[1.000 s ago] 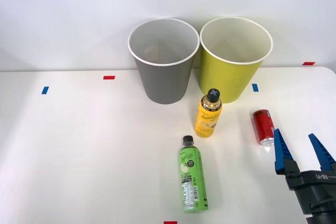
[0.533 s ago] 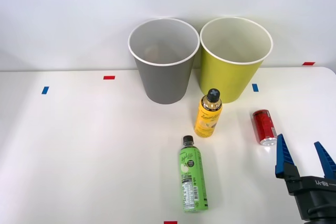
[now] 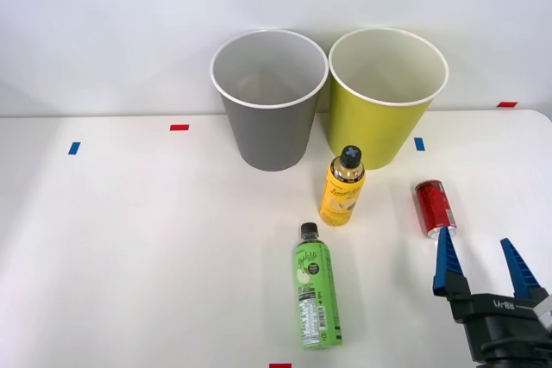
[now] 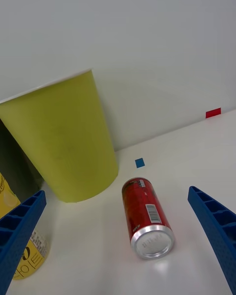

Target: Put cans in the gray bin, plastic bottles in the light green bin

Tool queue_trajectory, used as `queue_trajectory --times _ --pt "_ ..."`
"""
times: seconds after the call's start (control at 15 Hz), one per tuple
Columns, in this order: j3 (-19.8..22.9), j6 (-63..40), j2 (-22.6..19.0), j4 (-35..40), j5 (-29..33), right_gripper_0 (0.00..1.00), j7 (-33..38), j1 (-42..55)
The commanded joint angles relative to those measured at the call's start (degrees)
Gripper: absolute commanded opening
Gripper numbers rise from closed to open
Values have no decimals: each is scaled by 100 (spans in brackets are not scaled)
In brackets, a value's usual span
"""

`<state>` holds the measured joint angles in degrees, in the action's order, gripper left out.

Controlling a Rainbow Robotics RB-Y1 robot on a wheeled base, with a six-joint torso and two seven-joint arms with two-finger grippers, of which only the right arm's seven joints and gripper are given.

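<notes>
Sorting task at an early stage, judged from the layout. The small red metal drink can with a silver top [image 3: 433,208] lies on its side on the white table [image 3: 129,239], right of centre in the front view, just beyond the right gripper [image 3: 483,262], whose blue ribbed fingers [image 3: 445,261] stand wide apart and hold nothing; in the wrist view the can [image 4: 146,217] lies between the two fingers [image 4: 19,236], silver end toward the camera, untouched. The plastic bottle with a yellow-orange label and black cap [image 3: 342,187] stands upright near centre, just in front of the large yellow-green tapered round bin with a white rim [image 3: 386,96]. The slimmer plastic bottle with a bright green label [image 3: 315,288] lies flat at lower centre, cap pointing toward the bins. The large gray tapered round bin with a white rim [image 3: 269,99] stands at upper centre, just left of the yellow-green one. All three items still await binning; the red can appears to be the next target. The lower parts of both bin interiors are hidden by the near walls, so their contents cannot be fully checked; something faint shows low inside the gray bin but cannot be identified. The gripper body is cut off at the lower right edge.
</notes>
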<state>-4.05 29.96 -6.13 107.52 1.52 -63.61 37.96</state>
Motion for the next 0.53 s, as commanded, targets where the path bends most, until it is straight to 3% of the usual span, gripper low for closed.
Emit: queue_trajectory --times 0.07,0.27,0.53 --pt "88 634 94 -592 367 100 -126 -245" --pt "264 994 375 -680 938 100 -134 -52" --pt "194 1161 375 -680 955 100 -161 124"
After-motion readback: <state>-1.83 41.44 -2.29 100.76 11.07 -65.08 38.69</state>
